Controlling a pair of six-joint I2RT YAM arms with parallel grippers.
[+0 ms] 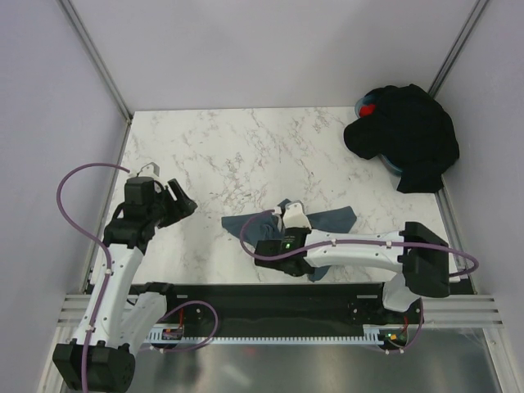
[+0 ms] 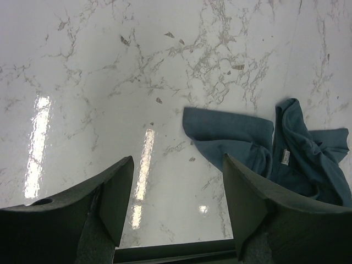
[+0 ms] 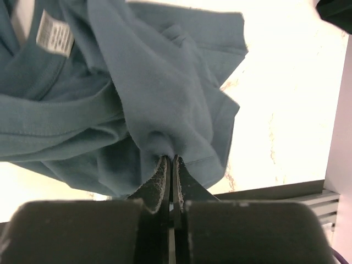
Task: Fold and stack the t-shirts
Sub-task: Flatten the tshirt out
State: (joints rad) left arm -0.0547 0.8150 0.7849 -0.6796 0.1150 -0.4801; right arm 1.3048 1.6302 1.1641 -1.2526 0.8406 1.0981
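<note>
The slate blue-grey t-shirt lies crumpled near the front middle of the marble table. My right gripper is over it, shut on a pinch of its cloth; its white label shows in the right wrist view. The shirt also shows in the left wrist view. My left gripper is open and empty, above bare table to the shirt's left. The black t-shirts lie heaped at the back right.
The black heap covers a blue container with a red spot showing. Grey walls close the table at left, back and right. A black rail runs along the near edge.
</note>
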